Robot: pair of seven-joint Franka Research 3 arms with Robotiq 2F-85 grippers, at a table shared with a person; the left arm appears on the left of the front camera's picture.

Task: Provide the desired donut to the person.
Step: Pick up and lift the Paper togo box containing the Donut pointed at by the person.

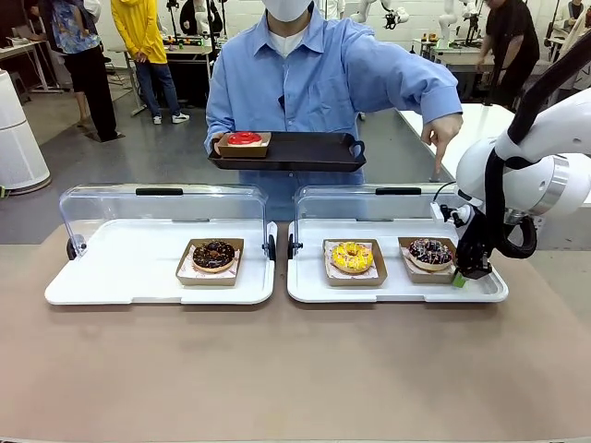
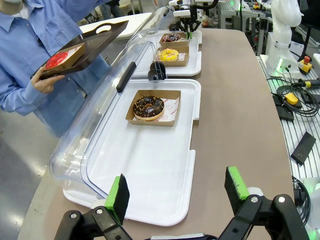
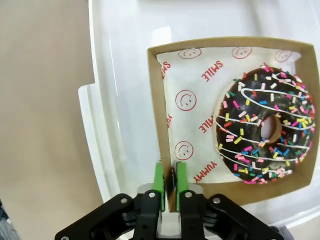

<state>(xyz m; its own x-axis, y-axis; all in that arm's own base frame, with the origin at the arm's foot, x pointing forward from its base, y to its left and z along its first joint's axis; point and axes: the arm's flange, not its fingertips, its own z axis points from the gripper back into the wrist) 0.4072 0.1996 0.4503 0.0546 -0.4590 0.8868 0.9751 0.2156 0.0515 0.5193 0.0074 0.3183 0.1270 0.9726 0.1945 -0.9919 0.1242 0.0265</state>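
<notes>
The person (image 1: 314, 74) in a light blue shirt stands across the table and points one finger (image 1: 436, 157) down toward the right end of the right white tray (image 1: 397, 291). There a chocolate donut with coloured sprinkles (image 1: 430, 251) (image 3: 265, 125) lies in a brown cardboard box (image 3: 156, 125). My right gripper (image 1: 459, 275) (image 3: 169, 180) is shut on that box's near wall, close to a corner. My left gripper (image 2: 175, 192) hangs open to the left of the left white tray (image 2: 150, 200), holding nothing.
The person's other hand holds a black tray (image 1: 305, 152) carrying a red-glazed donut (image 1: 244, 138). A yellow donut (image 1: 352, 256) sits beside the sprinkled one, and a chocolate nut donut (image 1: 213, 255) lies on the left tray. Both clear lids (image 1: 166, 208) stand open.
</notes>
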